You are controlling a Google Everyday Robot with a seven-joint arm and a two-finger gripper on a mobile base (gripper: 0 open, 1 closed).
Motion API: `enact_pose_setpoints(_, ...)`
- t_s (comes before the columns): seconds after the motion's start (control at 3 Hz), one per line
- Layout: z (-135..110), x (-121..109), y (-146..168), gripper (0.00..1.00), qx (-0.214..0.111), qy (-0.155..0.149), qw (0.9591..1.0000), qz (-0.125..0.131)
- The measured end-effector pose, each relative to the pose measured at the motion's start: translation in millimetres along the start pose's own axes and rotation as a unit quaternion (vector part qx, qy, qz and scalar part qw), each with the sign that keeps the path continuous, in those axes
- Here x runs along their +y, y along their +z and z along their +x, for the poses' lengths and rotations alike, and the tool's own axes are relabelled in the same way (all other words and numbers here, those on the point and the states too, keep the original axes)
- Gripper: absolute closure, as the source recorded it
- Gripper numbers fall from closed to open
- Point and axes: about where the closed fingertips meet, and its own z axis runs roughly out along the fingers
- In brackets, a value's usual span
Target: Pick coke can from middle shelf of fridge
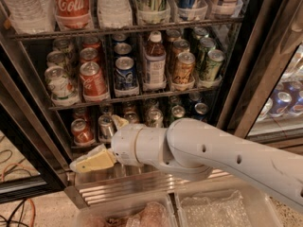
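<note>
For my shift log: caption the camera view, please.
Gripper hovers open, low in the fridge doorway, below the coke can at the front of the middle shelf.

My claw (94, 143) hangs low in the fridge (258, 65), in front of the bottom rack's cans (81, 131) and below the middle shelf (142, 96). On that shelf the coke can (92, 79) stands at the front, above my claw and left of the bottle (154, 63).
</note>
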Motion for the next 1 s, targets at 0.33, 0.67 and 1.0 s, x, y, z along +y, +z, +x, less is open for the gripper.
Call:
enact_pose_setpoints(0.33,-4.9,-2.4,-2.2,0.00,-0.014,0.029,0.9988,0.036)
enact_pose_setpoints(0.67,-5.4,-2.7,-2.4,0.00,-0.015,0.031,0.9986,0.039)
enact_pose_setpoints(1.0,-5.2,-6.1,2.6,0.00,-0.018,0.033,0.9983,0.045)
